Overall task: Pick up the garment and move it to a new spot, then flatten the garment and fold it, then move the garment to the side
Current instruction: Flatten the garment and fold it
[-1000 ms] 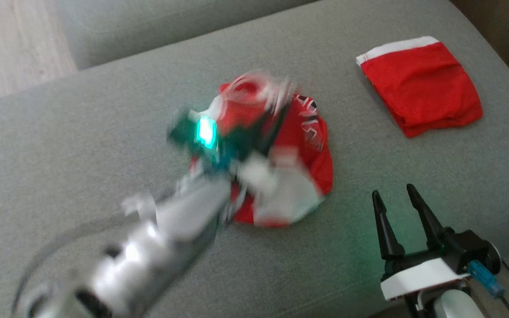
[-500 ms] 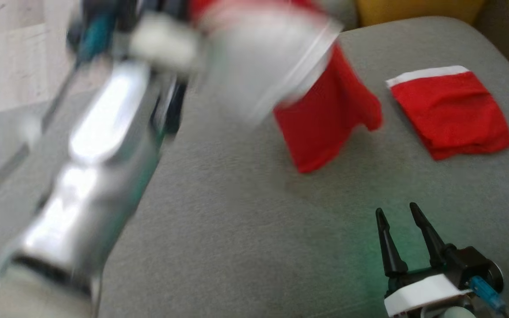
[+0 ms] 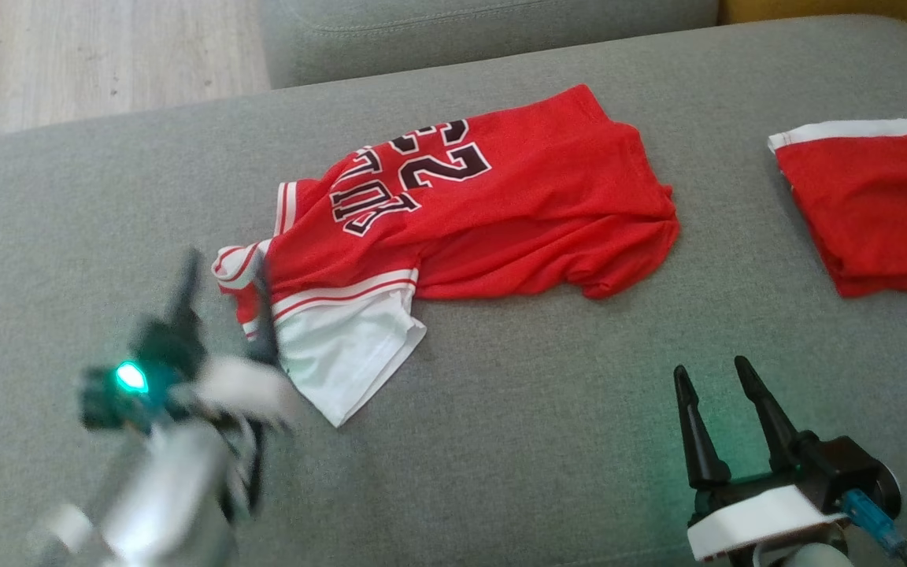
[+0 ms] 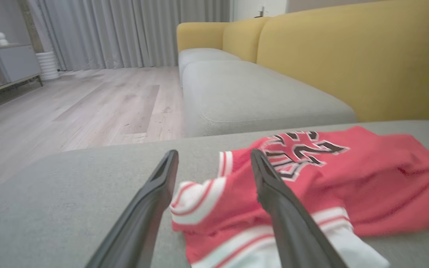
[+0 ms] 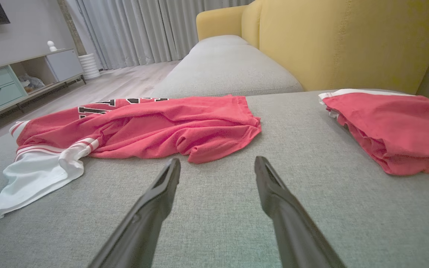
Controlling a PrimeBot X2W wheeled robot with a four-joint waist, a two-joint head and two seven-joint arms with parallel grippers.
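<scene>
Grey sofa (image 3: 501, 472) is taking up most of the head view. I'm working over its seat.

Jersey (image 3: 516, 213) is lying on the seat around centre, red, number side up. It's partly spread and bunching along its 5 o'clock edge. Its long axis is running from 8 o'clock to 2 o'clock. The shoulder end with the striped trim and a white panel is at 8, the hem end at 2.

Folded red piece (image 3: 871, 213) is sitting at 3 o'clock, well apart from the jersey. I'm not touching it.

Left gripper (image 3: 223, 276) is sitting at 8 o'clock, blurred. In the left wrist view its jaws are standing wide apart, gripping nothing. The striped sleeve edge is lying between the fingers, and the jersey is stretching off between 2 and 3 o'clock from it. One finger is just beside the cloth. I can't tell if it's touching.

Right gripper (image 3: 711, 370) is hovering at 5 o'clock, jaws apart, empty, over bare seat. The hem end is lying at 11 o'clock from it, near but apart.

I'm judging the move to a new spot as done and flattening as next. The left arm is nearer the shoulder end and the right arm nearer the hem. I'm expecting a pull along the 8-to-2 axis, one arm per end.
</scene>
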